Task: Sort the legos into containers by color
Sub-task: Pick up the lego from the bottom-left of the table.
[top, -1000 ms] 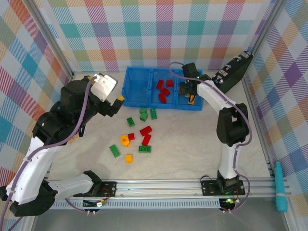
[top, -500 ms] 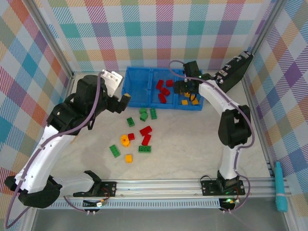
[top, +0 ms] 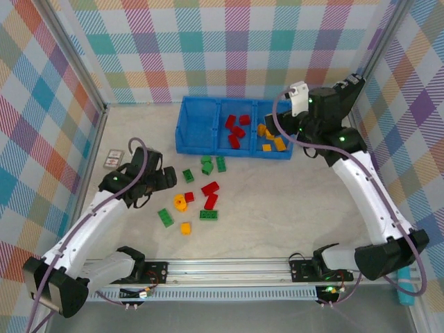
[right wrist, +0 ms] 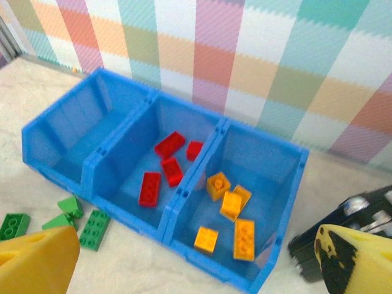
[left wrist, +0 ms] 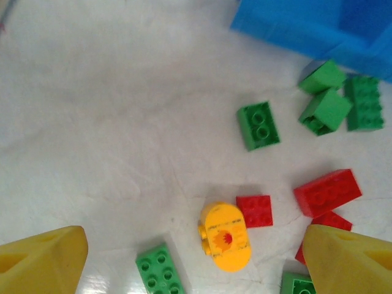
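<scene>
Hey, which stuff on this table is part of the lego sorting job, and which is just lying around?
Job: loose bricks on the table, blue bin, red bricks in its middle compartment, orange bricks in its right compartment.
Lying about: printed card, black case, teal tool.

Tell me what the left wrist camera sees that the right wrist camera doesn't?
Left wrist, not right: a round yellow brick and loose red bricks on the table. Right wrist, not left: sorted red bricks in the middle compartment of the blue bin, sorted yellow bricks in its right one, and a black case. Both: the blue bin and green bricks beside it.
</scene>
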Robot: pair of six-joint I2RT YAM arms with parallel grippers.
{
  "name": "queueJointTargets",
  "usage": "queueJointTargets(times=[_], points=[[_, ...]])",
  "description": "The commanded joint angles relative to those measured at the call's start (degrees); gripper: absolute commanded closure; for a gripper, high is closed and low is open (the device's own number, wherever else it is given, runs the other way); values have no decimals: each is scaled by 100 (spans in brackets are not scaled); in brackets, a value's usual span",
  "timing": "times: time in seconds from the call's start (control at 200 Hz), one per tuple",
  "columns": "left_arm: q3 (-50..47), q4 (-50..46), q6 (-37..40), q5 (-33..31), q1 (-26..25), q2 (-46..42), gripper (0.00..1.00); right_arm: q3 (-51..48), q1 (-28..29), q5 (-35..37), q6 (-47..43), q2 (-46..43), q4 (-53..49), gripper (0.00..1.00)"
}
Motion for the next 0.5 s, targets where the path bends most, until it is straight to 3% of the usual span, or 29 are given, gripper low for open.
queueJointTargets(times=[0.0, 0.165, 0.245, 0.335, 0.495], points=[[-307, 521, -913, 25, 33, 59, 10, 214, -45, -128, -496, -28, 290, 1], [-642, 337, -1232, -288, 33, 393, 10, 1458, -56, -1197, -568, 496, -217, 1], [-848, 385, -1363, -320, 29, 471, 10, 2861, -56, -1882, -505, 990, -753, 1], [-1142, 525, -1584, -241, 17, 540, 10, 4073, -56, -2139, -500, 1399, -1024, 1], [-1553, 592, -1960, -150, -168, 752, 13, 4013, -59, -2266, -243, 1229, -632, 1]])
